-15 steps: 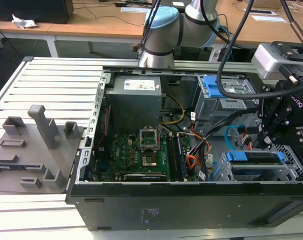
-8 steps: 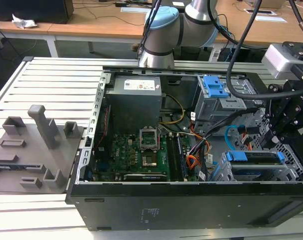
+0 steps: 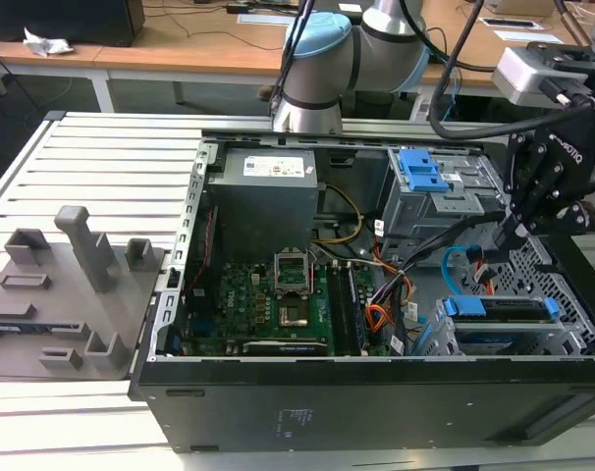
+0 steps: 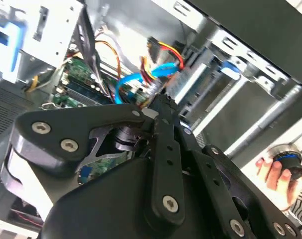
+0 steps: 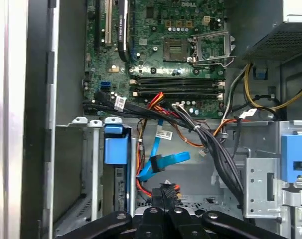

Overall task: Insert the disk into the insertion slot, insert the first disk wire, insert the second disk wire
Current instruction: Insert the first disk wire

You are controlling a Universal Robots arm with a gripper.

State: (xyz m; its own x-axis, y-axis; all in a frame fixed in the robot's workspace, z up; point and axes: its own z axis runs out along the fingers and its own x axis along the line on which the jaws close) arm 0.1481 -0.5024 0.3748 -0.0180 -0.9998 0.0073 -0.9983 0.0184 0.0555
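Already the disk (image 3: 499,308) sits in the slot (image 3: 565,283), a grey perforated cage in the case's corner on the exterior view's right. Its bright blue carrier edge faces up, with the silver body below it. The claw (image 3: 514,234) hangs just above that cage. In the first wrist view its black fingers (image 5: 156,205) are clenched at the tips, and the first wire (image 5: 140,184), a thin red and orange bundle, lies free beyond them. The second wire (image 5: 167,161), a light blue flat cable, loops free just beyond the tips, between claw and motherboard (image 5: 176,50). The disk's blue frame lies beside the claw, apart from it.
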